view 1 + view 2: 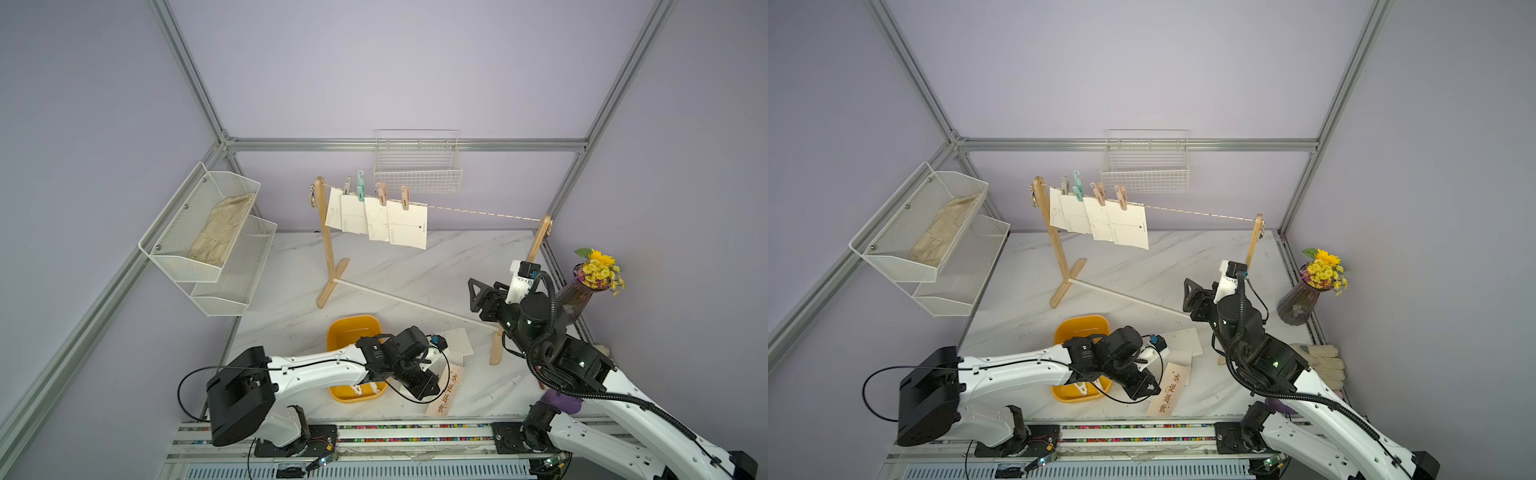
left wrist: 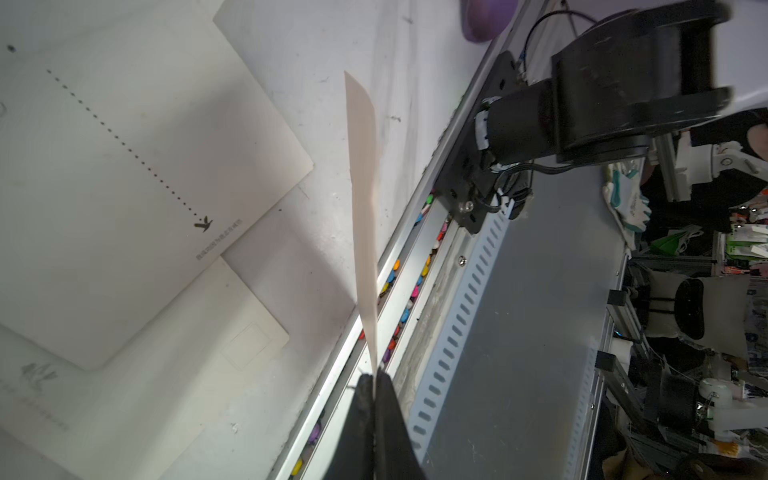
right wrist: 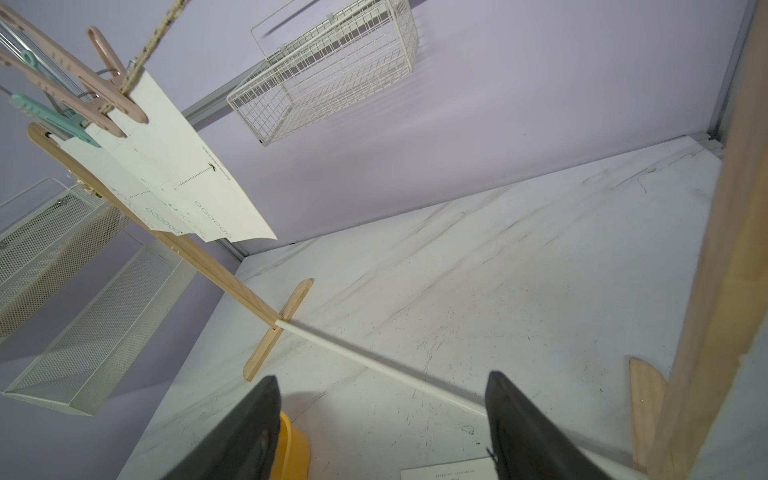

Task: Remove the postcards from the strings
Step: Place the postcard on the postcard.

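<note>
The cream postcard with big Chinese characters is clamped between the closed jaws of the left gripper. In the left wrist view it stands edge-on out of the jaw tips, over the front edge of the marble table. Whether its far end touches the table cannot be told. Just beside it, loose white postcards lie flat and overlapping on the table, near the yellow tub that the left arm crosses. The right gripper hangs higher, its jaws wide apart with nothing between them, near the right wooden post and facing along the rack. Farther out, four hanging postcards overlap, bunched at the left end of the string. Pegs clip them there, next to the left wooden post. A wire basket hangs on the back wall behind them.
</note>
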`<state>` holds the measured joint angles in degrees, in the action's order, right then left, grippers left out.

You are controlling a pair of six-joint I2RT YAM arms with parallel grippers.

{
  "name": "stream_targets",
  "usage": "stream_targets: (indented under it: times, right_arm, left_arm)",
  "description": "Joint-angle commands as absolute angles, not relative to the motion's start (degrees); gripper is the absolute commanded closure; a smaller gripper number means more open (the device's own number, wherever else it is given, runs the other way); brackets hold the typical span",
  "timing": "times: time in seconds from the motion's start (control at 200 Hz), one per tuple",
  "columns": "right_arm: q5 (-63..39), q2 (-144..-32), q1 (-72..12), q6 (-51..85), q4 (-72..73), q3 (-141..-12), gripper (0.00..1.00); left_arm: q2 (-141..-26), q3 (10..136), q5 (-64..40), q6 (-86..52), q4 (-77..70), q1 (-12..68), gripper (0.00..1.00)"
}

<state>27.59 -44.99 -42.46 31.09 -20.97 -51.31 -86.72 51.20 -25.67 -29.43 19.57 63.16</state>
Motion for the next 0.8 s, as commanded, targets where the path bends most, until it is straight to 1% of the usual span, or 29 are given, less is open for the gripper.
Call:
stream_targets:
  times: [0.0, 0.195, 0.315, 0.465, 0.63, 0.75, 0.795]
  right_arm:
    - [27.8, -45.3, -42.2, 31.7, -21.7, -52.2, 0.22]
    - [26.7, -44.7, -42.2, 32.0, -21.5, -51.6, 0.22]
    - [26.3, -43.9, -42.2, 32.4, -21.7, -50.7, 0.22]
    - [25.8, -43.8, -42.2, 32.7, -21.6, -50.1, 0.22]
    - [25.2, -45.1, -42.2, 32.8, -20.6, -49.7, 0.21]
    - [25.1, -46.5, -42.2, 32.7, -20.0, -49.5, 0.21]
    - [25.1, -47.0, -42.2, 32.5, -19.5, -49.5, 0.21]
  left_arm:
    - [-90.8, 57.1, -26.2, -29.9, 17.2, 63.7, 1.00]
    - [-95.9, 60.4, -24.5, -29.0, 19.3, 63.7, 1.00]
    - [-95.3, 60.5, -20.1, -28.5, 20.5, 63.4, 1.00]
    - [-92.6, 59.5, -15.6, -28.5, 20.4, 61.0, 1.00]
    - [-90.3, 58.1, -14.9, -28.4, 18.7, 58.5, 1.00]
    - [-91.0, 57.8, -16.6, -28.3, 18.6, 58.0, 1.00]
    - [-91.4, 57.7, -17.4, -28.4, 18.7, 58.0, 0.97]
